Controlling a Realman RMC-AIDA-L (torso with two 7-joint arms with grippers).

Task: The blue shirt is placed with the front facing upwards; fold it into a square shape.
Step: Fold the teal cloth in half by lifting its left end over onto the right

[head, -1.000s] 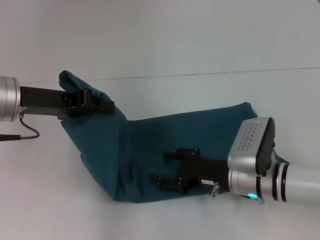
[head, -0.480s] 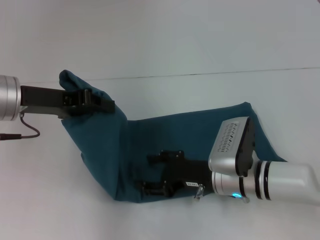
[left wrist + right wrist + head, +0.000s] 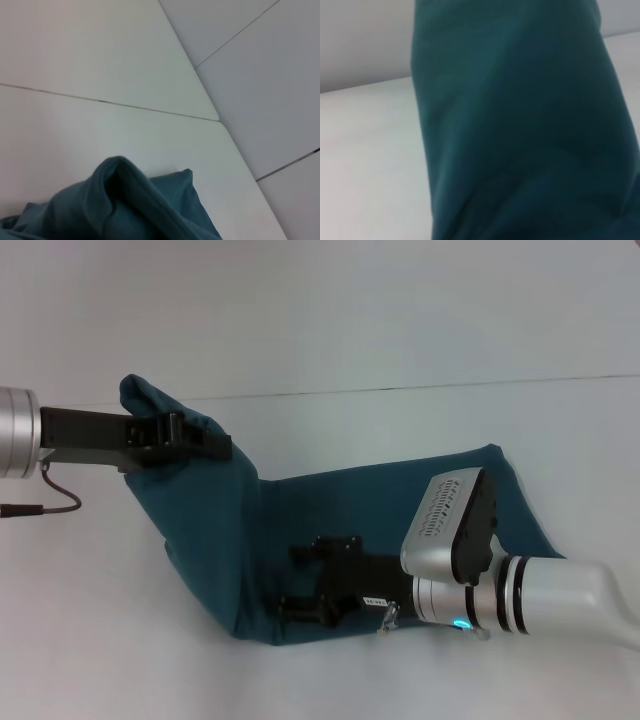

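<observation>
A plain white table (image 3: 90, 640) filled the head view, a thin dark seam running across it. No container stood on it; the only thing there was the blue shirt (image 3: 300, 530), lying folded into a long dark teal band across the middle of the table.

On the left, the left gripper (image 3: 215, 445) reached in level from the edge of the picture, its black fingers pinched together on the shirt's left end. That end was lifted clear of the table in a bunched peak, and the cloth hung down from it to the table in a broad fold. The left wrist view showed the same peak of cloth (image 3: 125, 200) rising over the white tabletop.

To the right, the right gripper (image 3: 305, 582) lay low over the shirt's near edge, fingers spread apart, one above the cloth and one at the hem. The right wrist view was mostly filled with teal fabric (image 3: 520, 130).
</observation>
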